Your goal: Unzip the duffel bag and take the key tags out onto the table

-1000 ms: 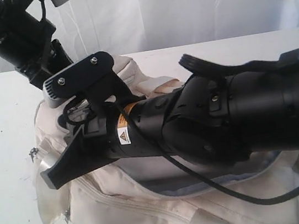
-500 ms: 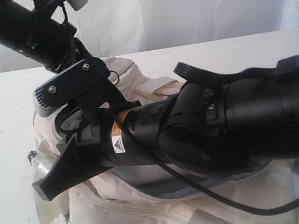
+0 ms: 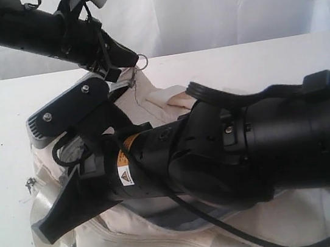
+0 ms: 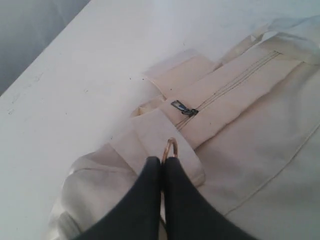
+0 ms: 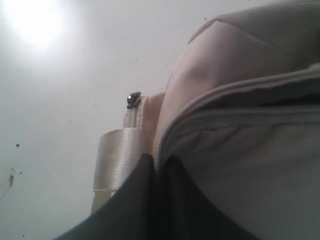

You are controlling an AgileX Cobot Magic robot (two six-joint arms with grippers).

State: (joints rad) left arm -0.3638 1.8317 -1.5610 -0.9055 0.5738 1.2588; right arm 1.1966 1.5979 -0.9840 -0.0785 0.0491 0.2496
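Left gripper point(image 4: 161, 161): closed, pinching small metal ring point(image 4: 170, 148) on cream fabric duffel bag point(image 4: 260, 125).
Right gripper point(image 5: 158, 161): clamped on bag's opening edge.

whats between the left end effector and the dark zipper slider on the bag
In the left wrist view: a metal ring pinched in the shut left end effector, then a folded cream tab of the duffel bag, before the zipper slider.
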